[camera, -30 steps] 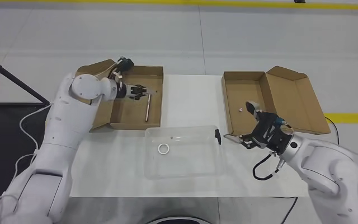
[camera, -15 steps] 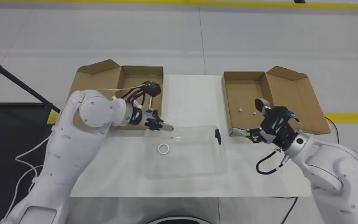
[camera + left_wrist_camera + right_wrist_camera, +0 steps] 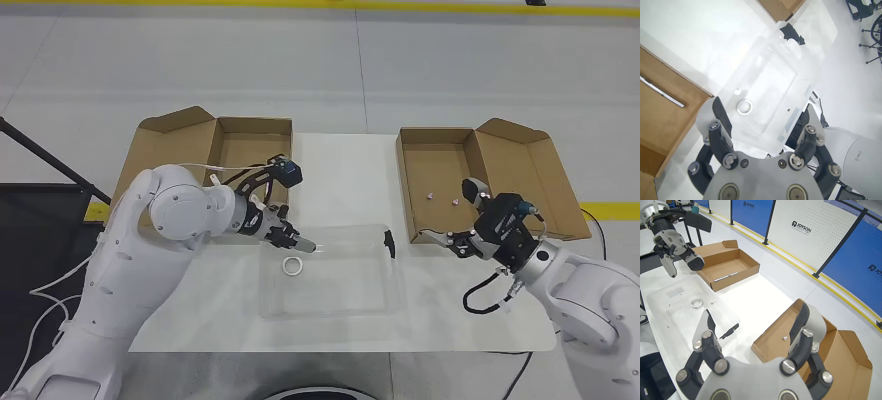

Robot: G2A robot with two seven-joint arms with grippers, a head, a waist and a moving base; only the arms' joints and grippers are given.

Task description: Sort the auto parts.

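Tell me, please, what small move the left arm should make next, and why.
Probably lower the open left gripper onto the ring and close. The ring lies in the bin, close by the gripper, while the rod is already in a box.

An industrial workshop hall: pegboard partitions (image 3: 819,228), yellow floor lines (image 3: 612,211).

clear bin (image 3: 340,292) open above, walls around ring (image 3: 292,266)
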